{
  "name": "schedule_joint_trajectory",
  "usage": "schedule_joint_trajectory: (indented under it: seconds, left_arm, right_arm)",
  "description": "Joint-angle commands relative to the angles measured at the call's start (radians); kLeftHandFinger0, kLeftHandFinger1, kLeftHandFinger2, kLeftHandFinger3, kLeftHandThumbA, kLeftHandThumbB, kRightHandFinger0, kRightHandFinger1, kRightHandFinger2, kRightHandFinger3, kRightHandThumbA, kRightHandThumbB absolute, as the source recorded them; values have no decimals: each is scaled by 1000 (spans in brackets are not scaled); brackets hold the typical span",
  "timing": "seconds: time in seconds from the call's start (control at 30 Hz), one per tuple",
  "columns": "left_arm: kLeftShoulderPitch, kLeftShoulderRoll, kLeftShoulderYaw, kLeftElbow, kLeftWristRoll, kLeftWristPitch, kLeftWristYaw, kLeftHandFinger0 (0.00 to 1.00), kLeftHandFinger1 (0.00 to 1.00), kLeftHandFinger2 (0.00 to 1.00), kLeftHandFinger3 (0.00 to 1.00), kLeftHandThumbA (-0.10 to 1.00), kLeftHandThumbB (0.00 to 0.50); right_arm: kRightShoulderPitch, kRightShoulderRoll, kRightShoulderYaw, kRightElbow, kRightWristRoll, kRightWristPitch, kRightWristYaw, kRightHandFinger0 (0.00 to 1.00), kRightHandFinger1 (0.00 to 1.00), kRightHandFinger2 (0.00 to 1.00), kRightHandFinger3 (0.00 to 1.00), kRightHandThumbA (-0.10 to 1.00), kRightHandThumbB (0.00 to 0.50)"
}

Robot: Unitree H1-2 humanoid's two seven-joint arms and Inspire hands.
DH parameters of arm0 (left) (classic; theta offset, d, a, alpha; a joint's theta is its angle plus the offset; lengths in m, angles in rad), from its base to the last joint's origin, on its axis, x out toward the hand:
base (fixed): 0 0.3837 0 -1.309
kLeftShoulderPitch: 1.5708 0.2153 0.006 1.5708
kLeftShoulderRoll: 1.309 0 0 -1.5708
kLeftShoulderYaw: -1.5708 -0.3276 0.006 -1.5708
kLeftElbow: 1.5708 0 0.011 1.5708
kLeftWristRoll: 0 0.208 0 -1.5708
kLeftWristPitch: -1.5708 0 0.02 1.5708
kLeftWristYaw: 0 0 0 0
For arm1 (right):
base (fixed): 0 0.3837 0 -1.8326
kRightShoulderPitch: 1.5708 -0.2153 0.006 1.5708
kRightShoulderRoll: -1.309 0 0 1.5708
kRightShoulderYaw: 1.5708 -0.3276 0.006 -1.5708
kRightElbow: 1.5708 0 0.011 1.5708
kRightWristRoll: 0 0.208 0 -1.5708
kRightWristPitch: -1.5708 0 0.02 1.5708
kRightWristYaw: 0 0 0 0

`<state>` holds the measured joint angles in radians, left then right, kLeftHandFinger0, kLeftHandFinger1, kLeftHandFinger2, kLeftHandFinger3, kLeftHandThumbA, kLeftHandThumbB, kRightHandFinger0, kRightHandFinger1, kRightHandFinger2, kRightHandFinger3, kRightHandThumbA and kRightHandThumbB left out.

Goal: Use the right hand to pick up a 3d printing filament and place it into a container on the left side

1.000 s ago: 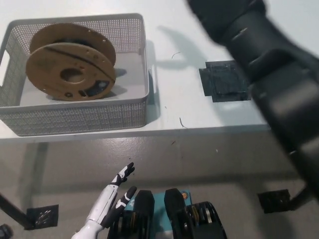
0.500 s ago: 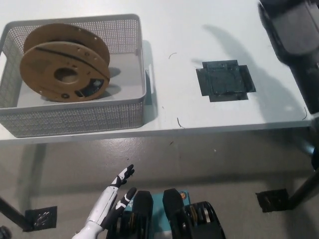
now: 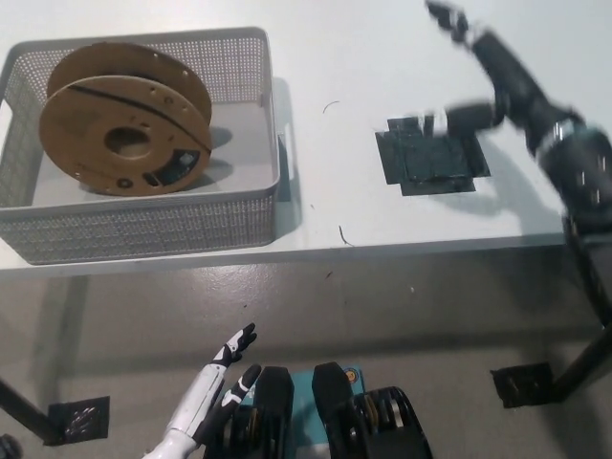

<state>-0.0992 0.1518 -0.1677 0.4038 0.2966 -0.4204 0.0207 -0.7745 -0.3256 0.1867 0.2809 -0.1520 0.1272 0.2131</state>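
Brown filament spool sits in basket, well apart from right robot hand.

Bright, even overhead light washes your white table almost to glare, most strongly beside the raised right hand. That hand is smeared by motion blur, its outline soft, and a faint grey shadow trails across the table just beside the dark mat. Well apart from it, the spool sits sharp in the basket, casting a soft shadow onto the basket floor. The basket shades the table on the side toward the hand. The floor below your left hand reads dimmer, grainy.
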Motion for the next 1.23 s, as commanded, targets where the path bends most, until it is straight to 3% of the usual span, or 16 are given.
schedule_joint_trajectory:
  seconds: [0.0, 0.17, 0.27, 0.33, 0.37, 0.5, 0.63, 0.8, 1.2]
  left_arm:
    - [-35, -4, 3, -37, -58, -50, 34, 1000, 1000, 1000, 1000, 1000, 207]
    - [-23, -3, -6, -38, -48, -50, 44, 1000, 1000, 1000, 1000, 1000, 200]
    - [-17, -4, -6, -41, -56, -50, 46, 1000, 1000, 1000, 1000, 1000, 196]
    - [-10, -3, -10, -44, -54, -50, 53, 1000, 1000, 1000, 1000, 1000, 189]
    - [-7, -5, -7, -45, -51, -50, 52, 1000, 1000, 1000, 1000, 1000, 203]
    - [-7, -4, -4, -47, -49, -50, 53, 1000, 1000, 1000, 1000, 1000, 195]
    - [-8, -3, -5, -44, -66, -50, 44, 1000, 1000, 1000, 1000, 1000, 187]
    - [1, -5, -10, -46, -61, -50, 51, 1000, 1000, 1000, 1000, 1000, 185]
    - [1, -4, -13, -45, -56, -50, 61, 1000, 1000, 1000, 1000, 1000, 175]
  right_arm:
    - [282, -22, -125, -1177, -72, -106, -43, 1000, 1000, 1000, 1000, 1000, 301]
    - [382, 63, -61, -1228, -82, -169, -61, 1000, 1000, 1000, 1000, 982, 348]
    - [522, 92, -54, -1187, -168, -312, -101, 1000, 1000, 1000, 1000, 1000, 342]
    - [605, 92, -65, -1155, -184, -369, -123, 1000, 1000, 1000, 1000, 1000, 299]
    - [665, 118, -62, -1124, -191, -391, -151, 1000, 1000, 1000, 1000, 1000, 240]
    - [766, 149, -66, -1017, -253, -447, -208, 1000, 1000, 1000, 1000, 1000, 147]
    - [824, 171, -63, -884, -243, -467, -238, 1000, 1000, 1000, 1000, 1000, 143]
    - [850, 219, -56, -639, -188, -506, -273, 1000, 1000, 1000, 1000, 1000, 192]
    - [768, 244, -25, -226, -232, -528, -308, 1000, 1000, 1000, 1000, 1000, 181]
